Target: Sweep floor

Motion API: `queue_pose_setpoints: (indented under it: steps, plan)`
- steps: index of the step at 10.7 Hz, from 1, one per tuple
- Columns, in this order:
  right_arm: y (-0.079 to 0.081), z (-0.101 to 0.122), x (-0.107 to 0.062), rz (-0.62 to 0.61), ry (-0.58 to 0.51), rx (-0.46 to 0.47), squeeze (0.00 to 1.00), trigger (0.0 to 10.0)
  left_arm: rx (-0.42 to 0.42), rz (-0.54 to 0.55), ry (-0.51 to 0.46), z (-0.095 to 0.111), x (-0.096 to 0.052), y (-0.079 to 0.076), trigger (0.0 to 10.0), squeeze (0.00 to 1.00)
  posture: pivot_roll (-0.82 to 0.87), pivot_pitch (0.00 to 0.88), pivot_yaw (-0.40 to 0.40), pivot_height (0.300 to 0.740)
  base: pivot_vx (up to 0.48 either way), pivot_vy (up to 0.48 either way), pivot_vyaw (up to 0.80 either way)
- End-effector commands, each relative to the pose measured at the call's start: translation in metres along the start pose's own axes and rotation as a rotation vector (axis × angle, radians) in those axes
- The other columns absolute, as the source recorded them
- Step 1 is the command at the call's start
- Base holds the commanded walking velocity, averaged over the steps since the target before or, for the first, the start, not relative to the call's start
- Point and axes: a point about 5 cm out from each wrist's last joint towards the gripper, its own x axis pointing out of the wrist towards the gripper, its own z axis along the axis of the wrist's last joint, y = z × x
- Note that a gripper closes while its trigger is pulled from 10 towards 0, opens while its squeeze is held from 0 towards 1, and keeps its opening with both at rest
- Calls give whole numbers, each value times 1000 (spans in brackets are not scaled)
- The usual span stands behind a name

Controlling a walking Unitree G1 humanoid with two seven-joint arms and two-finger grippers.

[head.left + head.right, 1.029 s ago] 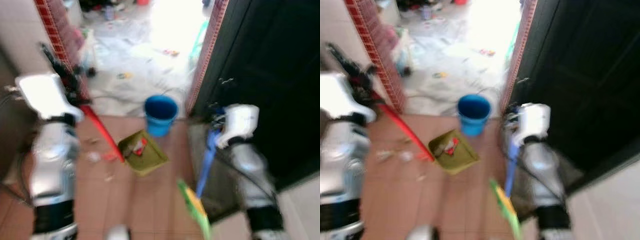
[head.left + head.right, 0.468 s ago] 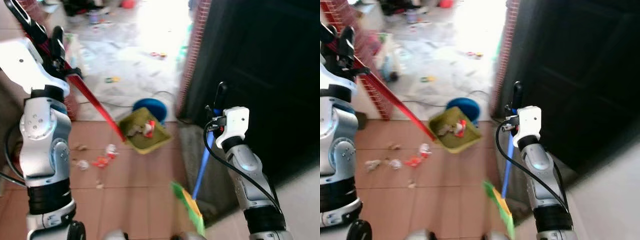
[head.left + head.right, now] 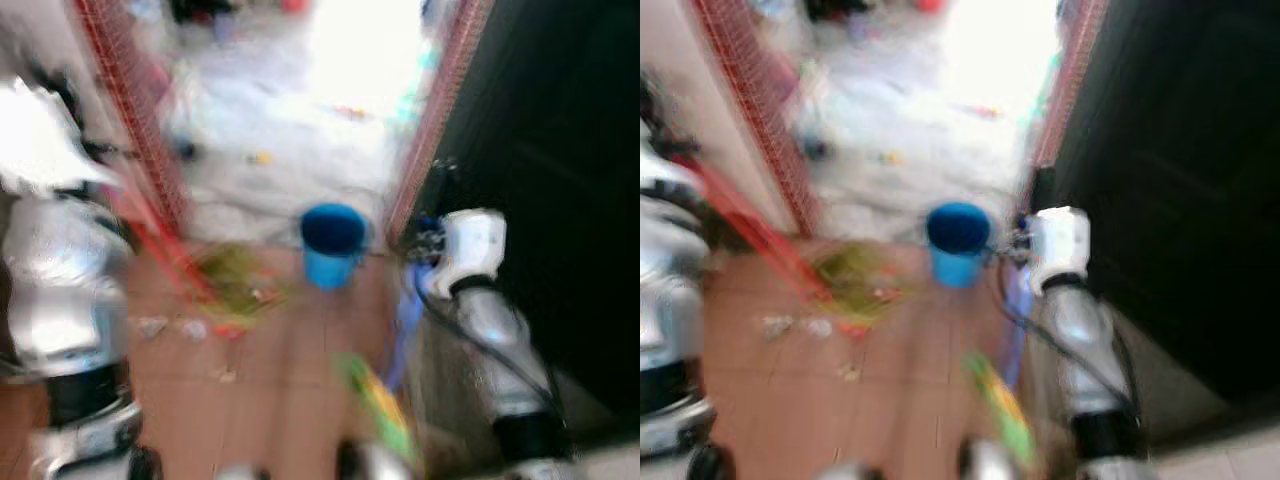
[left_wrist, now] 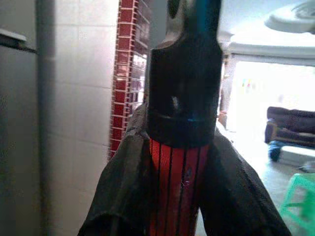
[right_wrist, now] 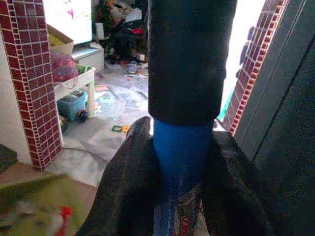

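Left gripper [image 4: 179, 196] is clamping the ribbed red dustpan handle [image 4: 178, 187]; right gripper [image 5: 179, 196] is clamping the smooth blue broom pole [image 5: 182, 155].

Green dustpan [image 3: 235, 275] is held up off the floor near the round blue bucket [image 3: 332, 243], litter [image 3: 185, 328] beside it on terracotta tiles.

Risk: tilting spills the pan's scraps.

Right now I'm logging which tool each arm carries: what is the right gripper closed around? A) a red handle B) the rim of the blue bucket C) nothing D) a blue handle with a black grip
D: in the right wrist view the right gripper has its two black fingers clamped on the blue broom handle just below its black grip, while the red handle sits in the left gripper.
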Motion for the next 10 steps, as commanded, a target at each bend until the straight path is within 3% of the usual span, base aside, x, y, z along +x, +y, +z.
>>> queue_pose_setpoints:
  steps: [1,10]
  plan:
    - [4,9,4,21,-36,-20,0,10000,-9,2,-112,22,4,1,10000,0,-61,37,-32,740,435,0,0]
    - [6,7,4,27,-36,-18,0,10000,-28,-8,-123,19,5,-4,10000,0,-57,38,-29,740,466,0,0]
